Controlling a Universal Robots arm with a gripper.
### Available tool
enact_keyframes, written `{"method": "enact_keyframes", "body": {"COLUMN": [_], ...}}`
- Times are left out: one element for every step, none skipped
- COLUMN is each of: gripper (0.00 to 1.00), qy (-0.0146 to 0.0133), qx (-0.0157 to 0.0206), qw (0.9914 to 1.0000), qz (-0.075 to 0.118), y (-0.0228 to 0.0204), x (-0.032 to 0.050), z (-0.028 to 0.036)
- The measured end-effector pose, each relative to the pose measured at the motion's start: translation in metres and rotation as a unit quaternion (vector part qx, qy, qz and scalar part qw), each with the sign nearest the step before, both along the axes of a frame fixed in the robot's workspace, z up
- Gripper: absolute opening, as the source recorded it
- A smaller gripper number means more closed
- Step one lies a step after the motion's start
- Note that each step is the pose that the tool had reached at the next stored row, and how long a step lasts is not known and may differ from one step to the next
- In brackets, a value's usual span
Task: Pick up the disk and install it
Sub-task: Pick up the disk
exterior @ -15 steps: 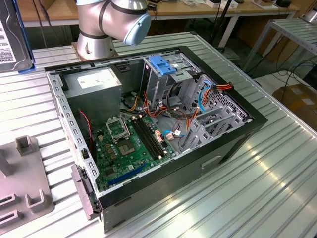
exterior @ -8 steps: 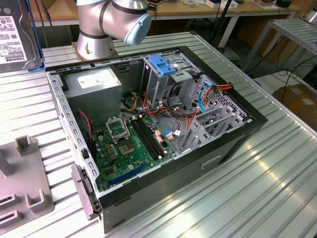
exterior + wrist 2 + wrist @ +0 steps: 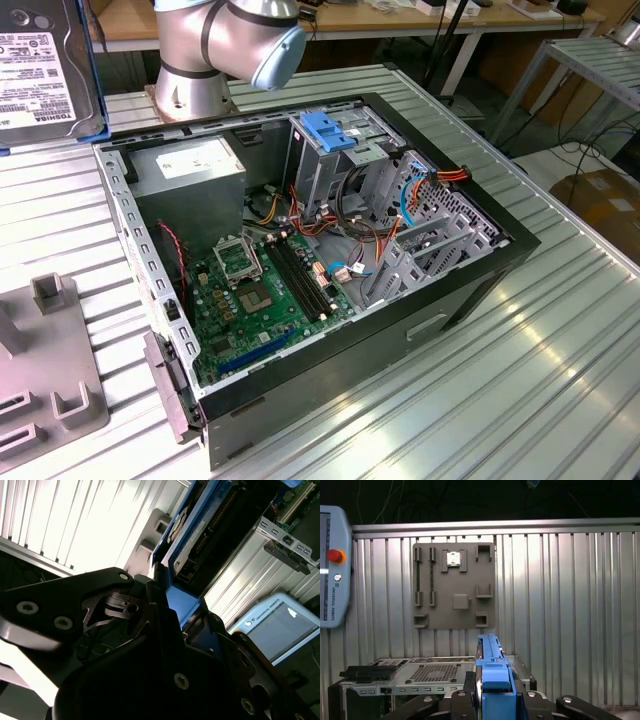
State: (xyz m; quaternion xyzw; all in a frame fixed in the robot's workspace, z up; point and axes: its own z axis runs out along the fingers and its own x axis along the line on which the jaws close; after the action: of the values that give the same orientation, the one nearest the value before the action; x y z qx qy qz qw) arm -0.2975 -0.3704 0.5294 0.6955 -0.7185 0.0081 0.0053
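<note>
Holding the disk [image 3: 40, 60] aloft at the upper left of the exterior view, label side facing out, well clear of the surface [image 3: 560, 330]. Clamping the claw [image 3: 495, 695] tight onto the blue carrier rail [image 3: 490, 652], with the disk's long axis running straight out from the claw. Locating the open computer case [image 3: 470, 290], with its drive cage [image 3: 312, 170], lower and to the right of the disk in that view.

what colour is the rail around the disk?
Bright blue. Rail on the disk, best in the first wrist view.
</note>
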Motion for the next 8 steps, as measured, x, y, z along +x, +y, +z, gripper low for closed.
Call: {"method": "enact_keyframes", "body": {"gripper": [0.37,0.37,0.37,0.37,0.37,0.37,0.37,0.37], "qy": [0.0,-0.0001,-0.0001,0.0,0.0,-0.0001,0.0,-0.0001], "qx": [-0.0001,-0.0001,0.0,-0.0001,-0.0001,-0.0001,-0.0001,-0.0001], "qw": [1.0,1.0,1.0,1.0,1.0,1.0,1.0,1.0], "qz": [0.0,0.0,0.0,0.0,0.0,0.0,0.0,0.0], "y": [-0.0001,-0.0006,-0.0017,-0.0036,-0.0053,-0.0073,-0.0097,-0.0124], "x": [0.0011,0.0018,0.0022,0.0026,0.0028,0.003,0.0034,0.0045], "z": [-0.0003,-0.0009,-0.0015,-0.0022,-0.0028,-0.0033,-0.0039,-0.0045]}}
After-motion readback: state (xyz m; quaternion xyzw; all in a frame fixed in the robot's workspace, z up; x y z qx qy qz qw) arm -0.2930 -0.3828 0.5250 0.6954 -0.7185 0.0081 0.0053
